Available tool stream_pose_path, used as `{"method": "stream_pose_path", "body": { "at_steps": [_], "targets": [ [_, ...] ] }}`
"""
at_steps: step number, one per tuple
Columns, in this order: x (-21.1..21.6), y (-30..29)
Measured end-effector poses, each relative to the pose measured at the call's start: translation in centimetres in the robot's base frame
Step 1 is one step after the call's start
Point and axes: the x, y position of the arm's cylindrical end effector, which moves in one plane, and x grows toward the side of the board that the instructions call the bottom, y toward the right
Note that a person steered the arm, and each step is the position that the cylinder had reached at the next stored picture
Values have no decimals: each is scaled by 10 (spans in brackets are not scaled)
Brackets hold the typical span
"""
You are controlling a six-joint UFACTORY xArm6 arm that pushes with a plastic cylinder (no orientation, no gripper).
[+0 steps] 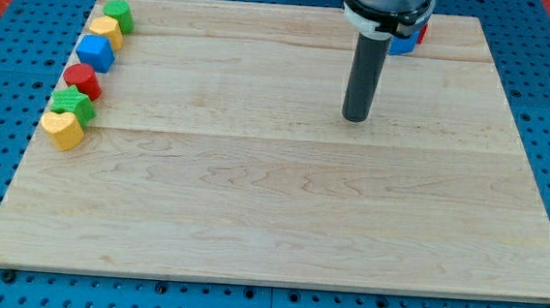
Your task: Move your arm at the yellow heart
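**Q.** Camera view: where do the end effector and the target stand?

**A.** The end effector is a plain rod with no jaws, so it neither opens nor closes and grips nothing. My tip (356,118) rests on the bare table (281,203) toward the view's upper right of centre. The yellow heart (62,129) lies at the table's left edge, lowest in a column of blocks and well apart from my tip.

**Q.** How is the step best done?

**A.** A judgement: travel toward the view's left and slightly toward its bottom, across open wood, and arrive at the heart's right flank. Approaching low keeps my tip off the green block (73,104) touching the heart from above. Slow near the edge, since a hard contact could push the heart off the table.

**Q.** What else is shown, and are there containers?

**A.** No container is visible. Above the green block sit a red block (83,79), a blue block (96,52), a yellow block (106,32) and a second green block (119,14). Behind the arm, at the view's top, a blue block (402,43) and a red block (421,32) are partly hidden.
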Motion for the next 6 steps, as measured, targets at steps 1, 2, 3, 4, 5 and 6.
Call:
{"method": "stream_pose_path", "body": {
  "at_steps": [1,2,3,4,5,6],
  "targets": [
    [0,-2],
    [13,-1],
    [22,-29],
    [22,-44],
    [25,-48],
    [77,-104]
  ]
}}
